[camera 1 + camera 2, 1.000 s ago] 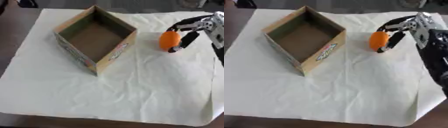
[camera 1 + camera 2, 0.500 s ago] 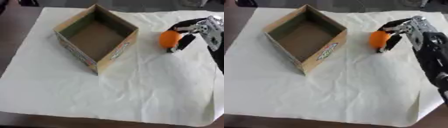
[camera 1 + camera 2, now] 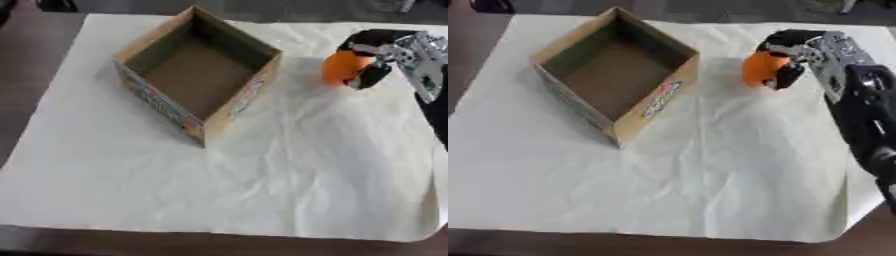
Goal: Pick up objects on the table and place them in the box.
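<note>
My right hand (image 3: 807, 52) enters from the right side, its black fingers (image 3: 787, 75) and thumb curled round the round orange object (image 3: 759, 69). The object sits within my grasp, to the right of the open brown cardboard box (image 3: 614, 80) and apart from it. The box stands empty on the creased white paper sheet (image 3: 710, 175) covering the dark table (image 3: 465, 60).

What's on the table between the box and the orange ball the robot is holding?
Nothing, only bare crinkled white paper. In the left eye view, the box and the orange ball in the right hand have just that between them.
</note>
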Tool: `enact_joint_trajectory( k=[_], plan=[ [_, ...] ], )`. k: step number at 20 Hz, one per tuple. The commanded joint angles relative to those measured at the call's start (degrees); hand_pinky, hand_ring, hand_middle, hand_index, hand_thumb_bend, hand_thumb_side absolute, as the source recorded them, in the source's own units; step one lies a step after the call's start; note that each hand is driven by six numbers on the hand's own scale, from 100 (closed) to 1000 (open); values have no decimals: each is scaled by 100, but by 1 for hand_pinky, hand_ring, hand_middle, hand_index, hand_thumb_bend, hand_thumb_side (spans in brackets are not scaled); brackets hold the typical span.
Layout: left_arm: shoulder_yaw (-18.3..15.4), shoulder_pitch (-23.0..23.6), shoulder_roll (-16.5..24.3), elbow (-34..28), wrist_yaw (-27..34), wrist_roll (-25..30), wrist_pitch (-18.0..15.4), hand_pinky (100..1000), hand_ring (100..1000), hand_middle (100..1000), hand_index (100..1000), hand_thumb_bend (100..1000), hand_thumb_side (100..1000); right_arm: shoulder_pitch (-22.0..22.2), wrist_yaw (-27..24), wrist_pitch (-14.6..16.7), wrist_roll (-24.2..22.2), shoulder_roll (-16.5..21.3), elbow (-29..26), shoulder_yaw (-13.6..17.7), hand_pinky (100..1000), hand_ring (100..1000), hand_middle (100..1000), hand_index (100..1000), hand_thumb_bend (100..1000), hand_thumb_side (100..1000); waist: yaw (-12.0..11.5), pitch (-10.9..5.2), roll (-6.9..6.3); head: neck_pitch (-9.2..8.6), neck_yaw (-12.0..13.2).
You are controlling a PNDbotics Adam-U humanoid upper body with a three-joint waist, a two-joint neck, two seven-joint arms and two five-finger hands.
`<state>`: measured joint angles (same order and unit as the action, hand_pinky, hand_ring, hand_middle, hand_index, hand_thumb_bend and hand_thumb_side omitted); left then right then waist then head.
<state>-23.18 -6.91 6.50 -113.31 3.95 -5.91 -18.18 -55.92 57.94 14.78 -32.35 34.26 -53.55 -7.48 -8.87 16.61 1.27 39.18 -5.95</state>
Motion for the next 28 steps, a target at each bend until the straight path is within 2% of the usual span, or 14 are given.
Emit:
enact_joint_trajectory(
  k=[1,3,4,5,10,15,17,22,28],
  plan=[
    [-38,-21,70,-128,-38,25,13,374,431,642,681,100,738,-119,-298,-70,-124,244,-371,40,706,761,648,733,100,100,6,-104,2,-36,18],
    [-43,-23,73,-128,-43,20,14,375,431,642,681,100,739,-144,-458,-125,-181,241,-549,63,697,751,631,720,100,100,6,-113,4,-37,20],
    [-44,-24,74,-128,-44,17,16,375,430,642,681,100,739,-162,-529,-167,-189,235,-636,83,688,745,626,711,100,200,7,-117,6,-39,20],
    [-44,-24,74,-128,-45,16,18,375,430,642,681,100,739,-183,-590,-216,-182,229,-718,102,680,740,620,702,100,100,7,-122,7,-41,21],
    [-42,-21,74,-128,-45,14,24,374,430,642,681,100,738,-331,-815,-447,-56,167,-1127,151,664,724,620,668,100,155,2,-137,10,-41,19],
    [-34,-21,70,-128,-36,21,27,374,429,642,681,100,739,-587,-903,-691,127,-22,-1593,49,651,709,634,630,100,207,-10,-146,3,-41,1],
    [-30,-23,68,-128,-29,21,29,374,429,642,681,100,740,-745,-826,-894,180,-170,-1732,-20,646,701,629,613,100,219,-24,-153,-3,-35,-12],
    [-10,-24,66,-128,-9,42,24,375,430,642,681,100,739,-1096,-508,-1421,341,-649,-1769,-239,658,708,643,609,100,217,-88,-168,-26,-38,-27],
    [12,-40,68,-128,28,51,15,376,429,643,682,100,737,-1338,-292,-1613,409,-1201,-1460,-404,661,710,645,618,100,216,-134,-181,-53,-73,-46]
  ],
)
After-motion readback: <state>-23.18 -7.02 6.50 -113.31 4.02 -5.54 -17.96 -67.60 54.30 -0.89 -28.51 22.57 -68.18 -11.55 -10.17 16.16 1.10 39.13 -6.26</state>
